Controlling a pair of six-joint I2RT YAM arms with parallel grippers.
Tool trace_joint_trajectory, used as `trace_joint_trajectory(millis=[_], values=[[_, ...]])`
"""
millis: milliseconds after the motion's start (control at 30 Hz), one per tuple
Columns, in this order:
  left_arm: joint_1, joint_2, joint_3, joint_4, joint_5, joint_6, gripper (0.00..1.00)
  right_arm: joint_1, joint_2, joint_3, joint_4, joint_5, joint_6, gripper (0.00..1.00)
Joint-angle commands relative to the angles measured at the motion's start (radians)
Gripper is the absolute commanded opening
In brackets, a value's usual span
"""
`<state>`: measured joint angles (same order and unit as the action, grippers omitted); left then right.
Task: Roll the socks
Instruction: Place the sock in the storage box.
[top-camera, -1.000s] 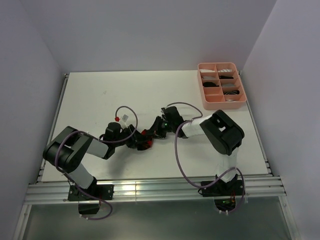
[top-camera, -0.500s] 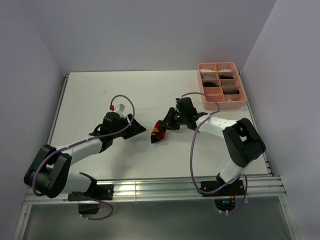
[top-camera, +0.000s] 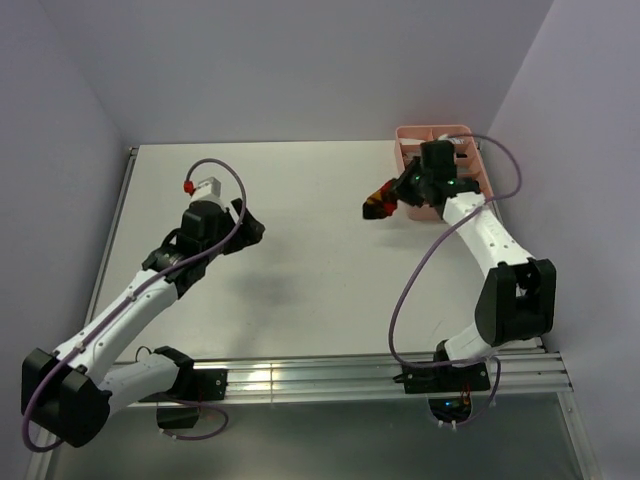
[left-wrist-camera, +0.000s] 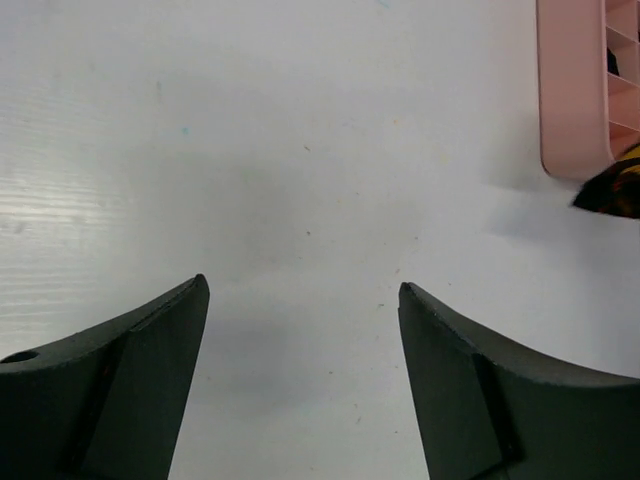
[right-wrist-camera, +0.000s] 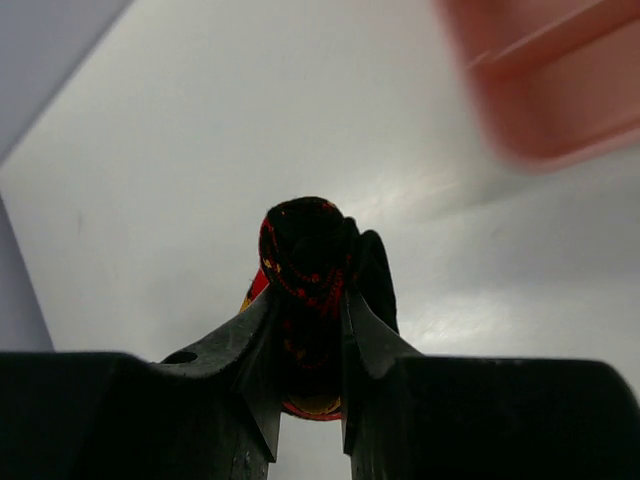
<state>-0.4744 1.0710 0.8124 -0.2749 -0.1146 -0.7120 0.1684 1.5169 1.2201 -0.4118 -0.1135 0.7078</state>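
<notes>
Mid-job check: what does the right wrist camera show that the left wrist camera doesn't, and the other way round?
Only the right wrist: the right gripper shut on the rolled argyle sock, with the roll's end facing the camera.
Only the left wrist: the left gripper open and holding nothing, with bare white table between its fingers.
Both: the pink tray and the table. The sock also appears in the left wrist view, but only as a dark sliver at the right edge beside the tray.
</notes>
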Motion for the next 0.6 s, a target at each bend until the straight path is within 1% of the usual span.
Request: trace_joint_trajectory(millis=[0, 33, 133, 167, 267, 367, 567], values=[[0.003, -0.057, 0.077, -0.145, -0.132, 0.066, 0.82, -0.085, 0.003, 0.128, -0.128, 0.167, -0.028, 0.0], [0.003, -0.063, 0.082, -0.158, -0.141, 0.071, 0.82, -0.127, 0.014, 0.149, -0.134, 0.196, -0.03, 0.0], [0.003, -0.091, 0.087, -0.196, -0.171, 0.078, 0.82, -0.199, 0.06, 0.228, -0.151, 0.25, -0.03, 0.0], [0.003, -0.098, 0.087, -0.202, -0.175, 0.078, 0.82, -0.21, 0.074, 0.261, -0.157, 0.296, -0.03, 0.0], [0.003, -0.111, 0.084, -0.228, -0.186, 0.08, 0.82, -0.239, 0.118, 0.301, -0.148, 0.354, -0.034, 0.0], [0.003, -0.111, 0.085, -0.257, -0.203, 0.074, 0.82, -0.254, 0.175, 0.32, -0.127, 0.376, -0.028, 0.0], [0.005, -0.108, 0.082, -0.265, -0.217, 0.074, 0.81, -0.259, 0.258, 0.311, -0.039, 0.364, -0.014, 0.0]])
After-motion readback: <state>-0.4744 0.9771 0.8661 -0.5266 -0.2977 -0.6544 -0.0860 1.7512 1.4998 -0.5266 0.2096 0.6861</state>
